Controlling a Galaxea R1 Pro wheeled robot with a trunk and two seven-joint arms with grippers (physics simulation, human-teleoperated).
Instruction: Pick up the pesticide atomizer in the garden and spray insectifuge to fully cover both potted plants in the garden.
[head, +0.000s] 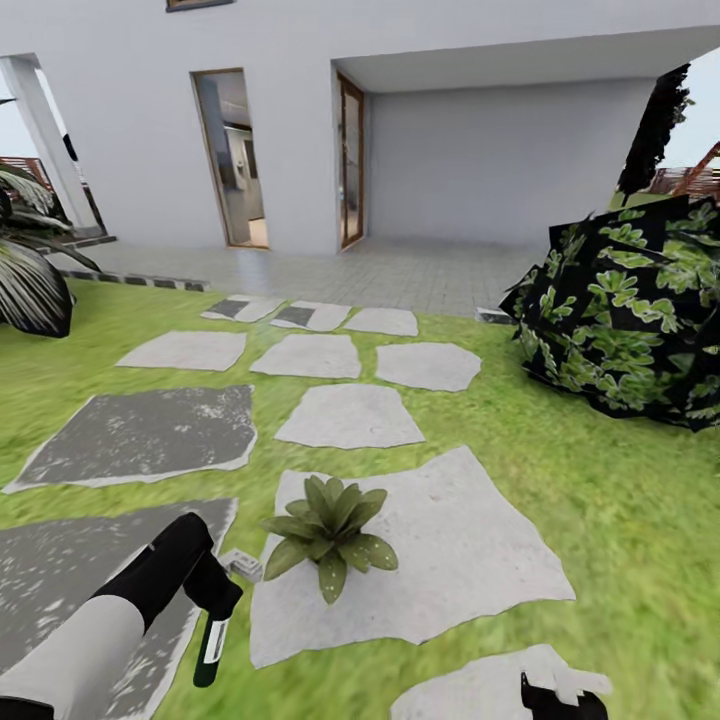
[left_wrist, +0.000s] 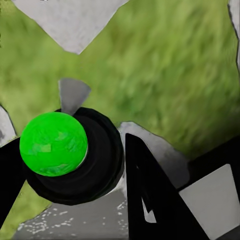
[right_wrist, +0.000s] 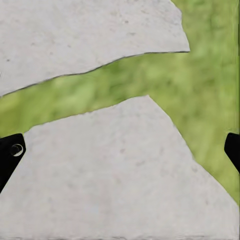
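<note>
Left gripper (head: 215, 598): at the end of the black-and-white arm low in the head view, fingers pressed against a spray bottle (head: 211, 645), which hangs downward over the grass edge beside the dark stepping stone (head: 60, 580); the white label band faces the camera and a pale boxy part, probably the trigger head (head: 243, 566), juts toward the plant. In the left wrist view the bottle's round green end (left_wrist: 53, 144) sits in a black ring between the dark fingers (left_wrist: 150, 200), so the grip looks like a firm pinch around the body, judged suitable for carrying and aiming. Potted plant (head: 328, 533): one low rosette of pointed, pale-speckled leaves, seated on the large pale stepping stone (head: 480, 560), just beside the bottle's nozzle end; the closeness suggests the bottle is held there so spray lands on the leaves. No mist shows, so coverage cannot be judged. A second such plant is not identified here. Right gripper (head: 562, 698): at the head view's bottom edge above another pale stone (right_wrist: 110, 185); in the right wrist view its black fingertips (right_wrist: 11, 152) sit at opposite borders with nothing between, so spread apart and idle, likely kept aside to leave the spraying arm room. Surroundings: lawn (head: 620, 500), a leafy dark bush (head: 630, 320) to the right, a white house (head: 450, 110) with a tiled porch beyond.
</note>
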